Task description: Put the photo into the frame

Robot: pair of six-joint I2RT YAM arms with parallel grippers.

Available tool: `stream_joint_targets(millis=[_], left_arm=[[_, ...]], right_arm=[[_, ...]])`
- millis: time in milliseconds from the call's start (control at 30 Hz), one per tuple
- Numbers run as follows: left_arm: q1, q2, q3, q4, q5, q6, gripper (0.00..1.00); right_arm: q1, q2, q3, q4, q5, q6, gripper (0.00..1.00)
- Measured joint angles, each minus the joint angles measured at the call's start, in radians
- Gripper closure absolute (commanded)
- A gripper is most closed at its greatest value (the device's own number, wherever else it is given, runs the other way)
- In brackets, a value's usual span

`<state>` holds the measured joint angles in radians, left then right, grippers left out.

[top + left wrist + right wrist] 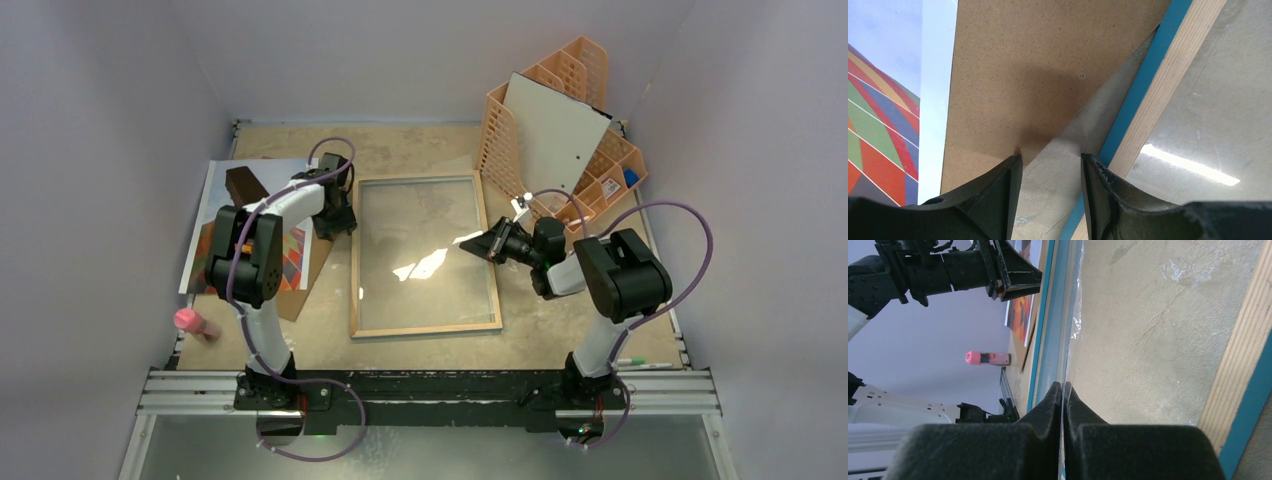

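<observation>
Evidently to free the opening for the print, the right pincer (1063, 387) is pressed together on the clear pane (420, 250) at the right rim of the frame (425, 328), while the left pincer (1050, 165), half-spread and empty, hangs over the hardboard backing (1038, 65) left of the frame, where the photo (878, 125) lies.

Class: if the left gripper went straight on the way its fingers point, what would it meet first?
Probably the bare table between the brown board and the frame; the left gripper aims at that strip, though one finger sits near the board's edge.
</observation>
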<state>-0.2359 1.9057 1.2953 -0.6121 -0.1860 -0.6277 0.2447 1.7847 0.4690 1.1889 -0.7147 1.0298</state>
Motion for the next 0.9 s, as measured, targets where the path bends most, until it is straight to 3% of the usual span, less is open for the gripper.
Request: stream_joint_targets(millis=[267,633,900], left_arm=[[0.0,0.003,0.004,-0.003,0.0,0.0,0.51],[0.005,0.003,0.004,0.003,0.005,0.0,0.54],[0.007,0.003,0.004,0.005,0.009,0.0,0.56]], right_arm=[[0.0,0.022,0.001,0.01,-0.004,0.001,1.0],[-0.002,0.055,0.037,-0.102,0.024,-0.015,1.0],[-0.002,0.056,0.066,-0.169,0.029,-0.045,0.8]])
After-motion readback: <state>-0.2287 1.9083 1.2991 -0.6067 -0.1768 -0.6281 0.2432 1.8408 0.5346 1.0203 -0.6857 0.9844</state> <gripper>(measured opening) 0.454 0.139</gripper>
